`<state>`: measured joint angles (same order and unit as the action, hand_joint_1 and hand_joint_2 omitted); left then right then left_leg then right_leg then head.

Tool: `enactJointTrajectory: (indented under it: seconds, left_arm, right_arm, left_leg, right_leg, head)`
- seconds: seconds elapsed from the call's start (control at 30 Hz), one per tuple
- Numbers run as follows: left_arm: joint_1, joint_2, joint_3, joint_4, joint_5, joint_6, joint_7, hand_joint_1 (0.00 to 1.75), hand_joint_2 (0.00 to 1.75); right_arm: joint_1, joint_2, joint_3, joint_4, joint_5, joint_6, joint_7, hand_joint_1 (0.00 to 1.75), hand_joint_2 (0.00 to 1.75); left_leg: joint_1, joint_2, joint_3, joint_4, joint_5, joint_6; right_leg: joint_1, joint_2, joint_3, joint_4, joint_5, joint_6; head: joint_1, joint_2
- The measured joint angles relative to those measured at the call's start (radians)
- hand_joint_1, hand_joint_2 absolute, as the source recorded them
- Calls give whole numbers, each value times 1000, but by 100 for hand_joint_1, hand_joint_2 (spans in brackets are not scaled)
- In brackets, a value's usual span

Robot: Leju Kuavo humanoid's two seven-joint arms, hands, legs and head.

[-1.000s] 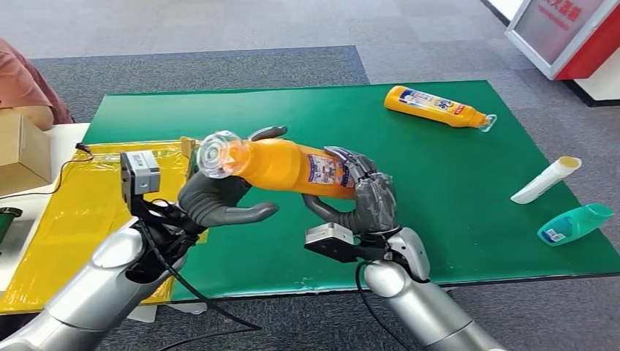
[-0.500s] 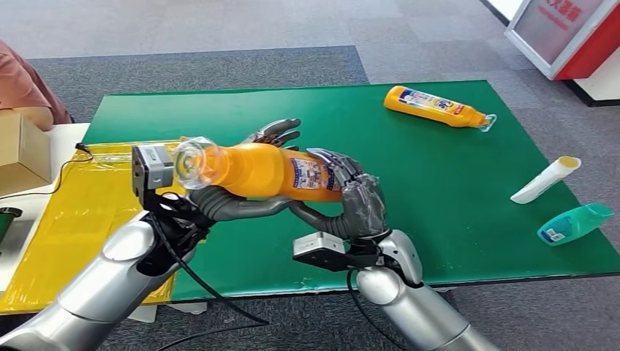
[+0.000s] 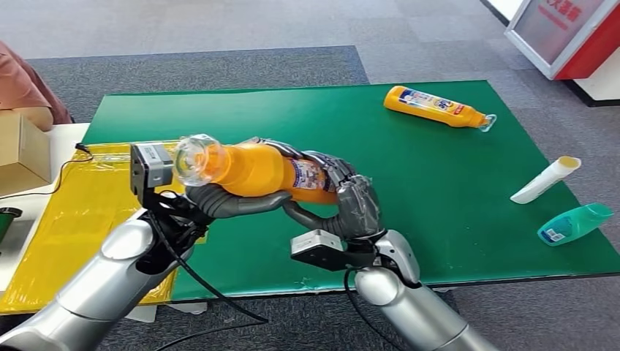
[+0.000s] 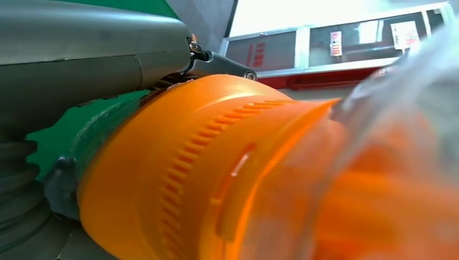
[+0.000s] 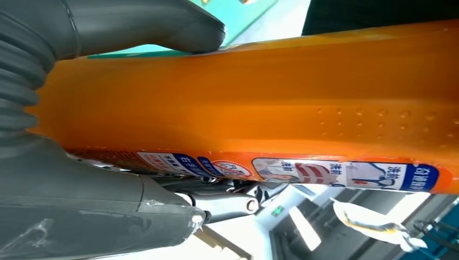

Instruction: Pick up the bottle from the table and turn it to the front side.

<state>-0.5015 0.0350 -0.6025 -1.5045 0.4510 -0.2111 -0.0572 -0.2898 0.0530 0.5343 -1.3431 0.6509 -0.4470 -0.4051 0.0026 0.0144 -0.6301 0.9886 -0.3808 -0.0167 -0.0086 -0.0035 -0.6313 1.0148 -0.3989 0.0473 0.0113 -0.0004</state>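
Table [image 3: 439, 183]: green mat surface; far edge and right edge border grey carpet, near edge runs just in front of the robot. The middle of the mat and its far left corner are bare green. A yellow sheet [image 3: 66, 219] laps the left edge.

Bottles, orange, count two.
- Orange bottle [image 3: 256, 170], task item: held above the near left part of the table, lying roughly level, its clear cap [image 3: 191, 157] pointing left toward the yellow sheet, its printed label toward the right hand. Contents not discernible.
- Second orange bottle [image 3: 435, 106]: lying on its side near the far right corner, clear cap toward the right edge.

Other containers, count two, both standing upright by the right edge: a white tube [image 3: 545, 179], and a teal bottle [image 3: 577, 221] nearer the near right corner, just apart from it.

Left hand [image 3: 227, 201]: wrapped under and around the held bottle's neck end; the left wrist view shows the ribbed orange shoulder [image 4: 216, 173] pressed against its palm.
Right hand [image 3: 351, 201]: clasping the bottle's base end, thumb [image 5: 157, 24] lying on the orange body [image 5: 303, 92].

Off the table, left: a cardboard box [image 3: 22, 150] and a person's sleeve [image 3: 22, 80].
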Motion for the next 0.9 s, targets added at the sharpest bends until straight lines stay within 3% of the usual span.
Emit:
enactJointTrajectory:
  seconds: [0.07,0.1,0.13,0.33,0.5,0.6,0.73,0.9]
  left_arm:
    - [14,2,5,0,-22,9,-14,175,175]
    - [24,4,7,0,-49,19,-26,175,175]
    - [35,6,8,-1,-85,31,-43,175,175]
    - [116,11,29,-47,-246,109,-121,175,175]
    - [225,15,103,-100,-343,194,-164,175,175]
    - [306,15,163,-115,-389,241,-193,175,175]
    - [409,8,240,-138,-597,402,-240,175,175]
    - [501,-2,286,-161,-801,489,-211,175,175]
  right_arm:
    - [-10,0,-7,17,-22,37,17,31,175]
    - [-17,0,-13,33,-37,67,30,6,175]
    - [-25,0,-22,52,-56,101,42,0,175]
    - [-38,-5,-105,144,-166,246,69,0,175]
    - [-12,-10,-182,146,-273,341,87,0,175]
    - [12,-18,-214,116,-299,370,100,0,175]
    - [56,-29,-246,39,-321,384,108,0,175]
    - [113,-36,-282,-85,-395,401,88,0,175]
  left_leg:
    - [0,0,0,0,0,0]
    - [0,0,0,0,0,0]
    - [0,0,0,0,0,0]
    - [0,0,0,0,0,0]
    - [0,0,0,0,-1,0]
    - [0,0,0,0,-2,-1]
    - [0,0,0,0,-2,-1]
    - [0,0,0,0,-4,0]
  right_leg:
    - [0,0,0,0,0,0]
    - [0,0,0,0,0,0]
    - [0,0,0,0,0,0]
    - [0,-1,0,0,0,0]
    - [0,-1,0,0,-1,0]
    - [0,0,-1,0,-1,-1]
    - [0,0,-1,0,-2,-1]
    - [0,0,0,0,-3,0]
  head:
    - [0,0]
    - [0,0]
    - [0,0]
    - [0,0]
    - [0,0]
    - [0,0]
    - [0,0]
    - [0,0]
